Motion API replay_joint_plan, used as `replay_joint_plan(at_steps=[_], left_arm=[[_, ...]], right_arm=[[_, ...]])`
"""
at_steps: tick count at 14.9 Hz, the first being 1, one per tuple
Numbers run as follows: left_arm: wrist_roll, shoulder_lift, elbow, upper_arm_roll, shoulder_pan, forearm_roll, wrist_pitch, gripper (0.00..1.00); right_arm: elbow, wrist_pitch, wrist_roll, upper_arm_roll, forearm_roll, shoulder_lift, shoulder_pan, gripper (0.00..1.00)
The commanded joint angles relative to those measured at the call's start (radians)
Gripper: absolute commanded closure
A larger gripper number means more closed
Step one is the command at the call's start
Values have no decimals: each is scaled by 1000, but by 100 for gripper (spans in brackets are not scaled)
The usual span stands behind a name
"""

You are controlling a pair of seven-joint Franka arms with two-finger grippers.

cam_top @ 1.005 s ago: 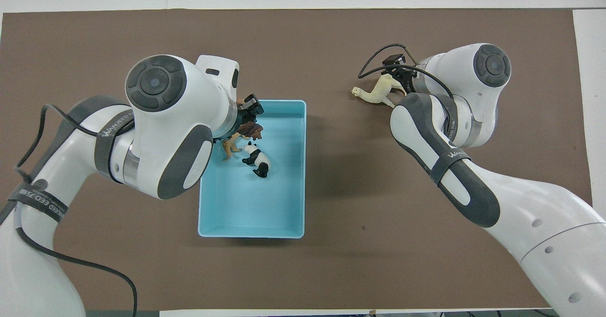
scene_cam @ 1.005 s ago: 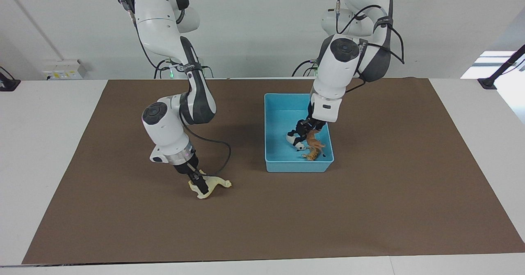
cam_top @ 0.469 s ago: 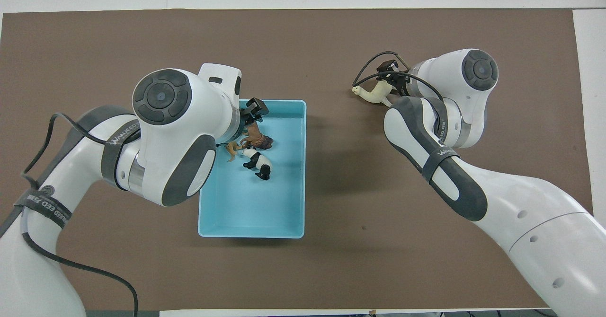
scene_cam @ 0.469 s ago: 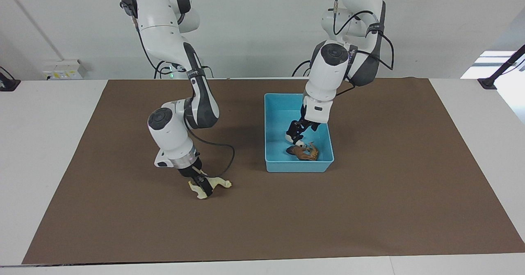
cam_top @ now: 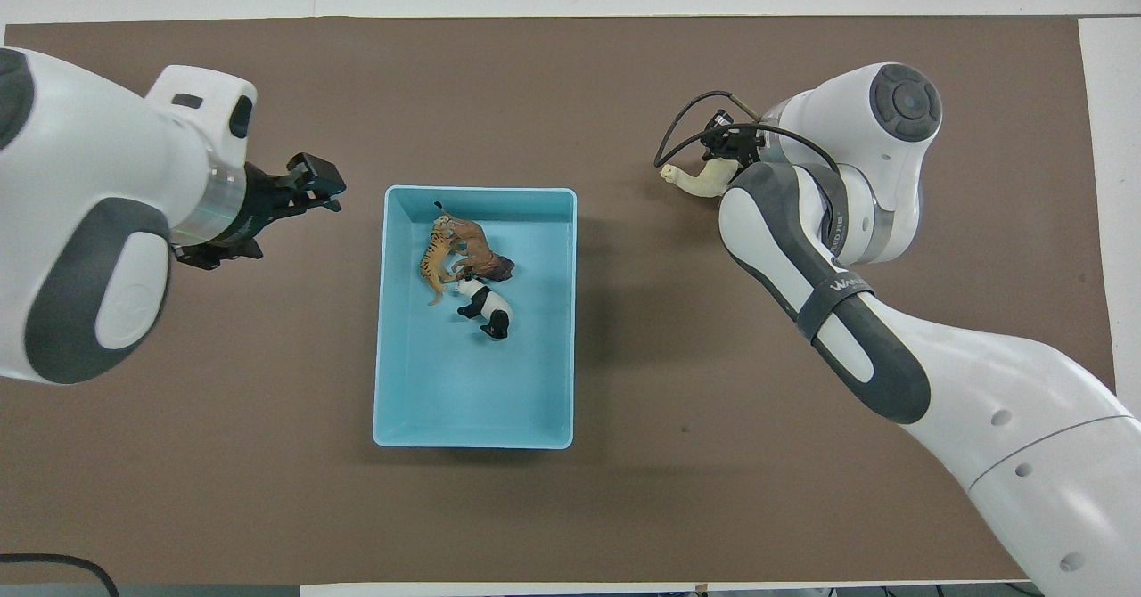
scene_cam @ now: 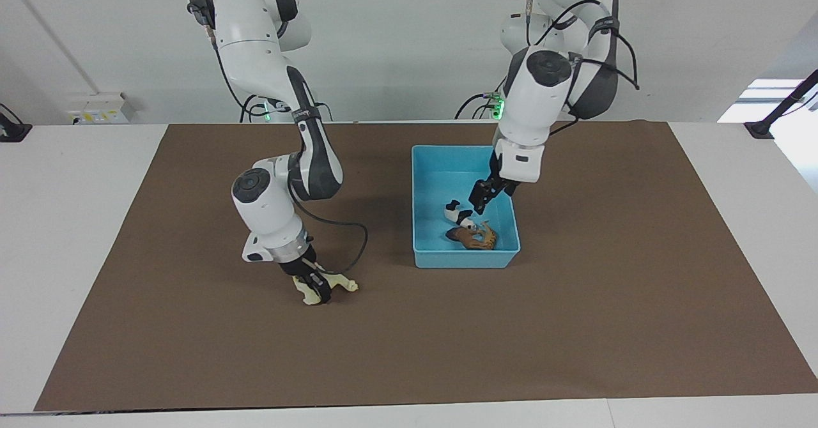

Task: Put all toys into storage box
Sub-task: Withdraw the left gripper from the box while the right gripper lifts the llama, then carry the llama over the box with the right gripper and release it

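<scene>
Facing view: two white Franka arms are working over a brown mat on a white tabletop (scene_cam: 77,236).
Storage box: the light-blue storage box (scene_cam: 427,179) is sitting on the mat toward the left arm's end of the tabletop.
Toys in box: the tiger (cam_top: 433,258), the lion (cam_top: 477,249) and the panda (cam_top: 486,305) are lying together in the part of the box farther from the robots, touching one another.
Remaining toy: the cream horse-like figurine (scene_cam: 332,283) is lying on the mat toward the right arm's end, well apart from the box.
Right pincer: the right pincer (scene_cam: 317,287) is reaching down at the cream figurine with its fingers closed around the body.
Left pincer: the left pincer (scene_cam: 481,198) is moving away empty above the mat, off the box's side at the left arm's end, fingers apart.
Step in hand: lifting the last toy, by my judgement.
Doing it well: the grip should be holding the thick body rather than a thin leg; the lift should be clearing the box wall before crossing.
Release advice: lowering over the bare blue floor nearer the robots should be avoiding the pile.
</scene>
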Motion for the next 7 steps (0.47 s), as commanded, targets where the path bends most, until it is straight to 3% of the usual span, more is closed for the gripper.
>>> replay_joint_plan(at_steps=[1,4,7], left_arm=[[172,-58,9,-5,97,-8,-86,0],[343,-32,95,-5,157,-3,-176,0],[490,-33,91,0,189,0,-221,0]], right_arm=[[133,-158,62,19,75,-50,-5,100],[237,-180,319,28,149,-62,87,100],[242,17,508,28,163,-53,261,100]])
